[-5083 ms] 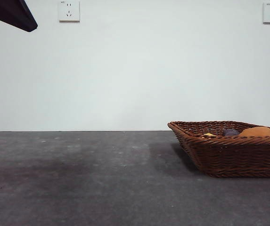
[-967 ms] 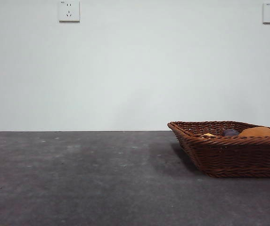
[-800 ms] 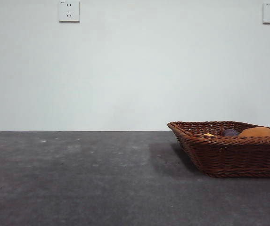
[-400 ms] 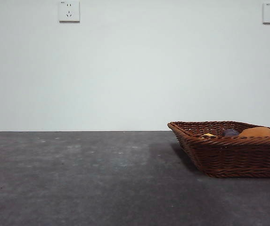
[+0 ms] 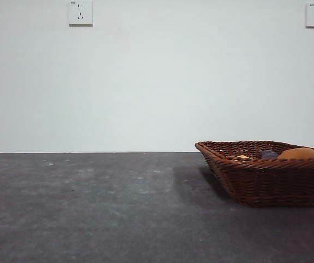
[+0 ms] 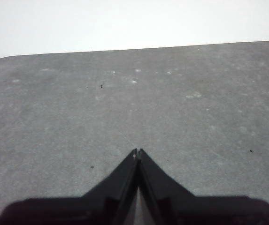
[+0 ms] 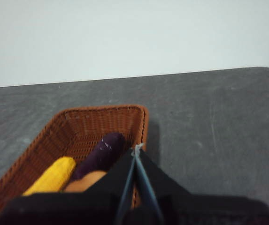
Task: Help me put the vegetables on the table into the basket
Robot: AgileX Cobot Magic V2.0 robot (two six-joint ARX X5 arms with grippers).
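In the front view the dark grey surface (image 5: 91,208) runs wide and level, and the brown wicker basket (image 5: 266,183) sits on it at the right side, cut off by the picture's right edge; above its braided rim show the rounded orange-brown potato (image 5: 300,154), a bit of the dark purple eggplant (image 5: 267,154) just beside it, and a sliver of the yellow corn cob (image 5: 243,157) beyond that; two white wall sockets (image 5: 80,12) hang on the pale wall behind; no arm shows in this view. In the left wrist view the left end effector (image 6: 137,153) hangs over bare grey surface (image 6: 125,103), its two black jaws pressed together to a point with nothing between them. In the right wrist view the right end effector (image 7: 137,149) is above the basket (image 7: 101,117), its jaws likewise closed tip to tip and holding nothing; inside the basket lie the corn cob (image 7: 52,176), the eggplant (image 7: 101,151) and the potato (image 7: 85,180), close together, the potato partly hidden behind the black jaw; the surface (image 7: 209,122) lies grey around the basket.
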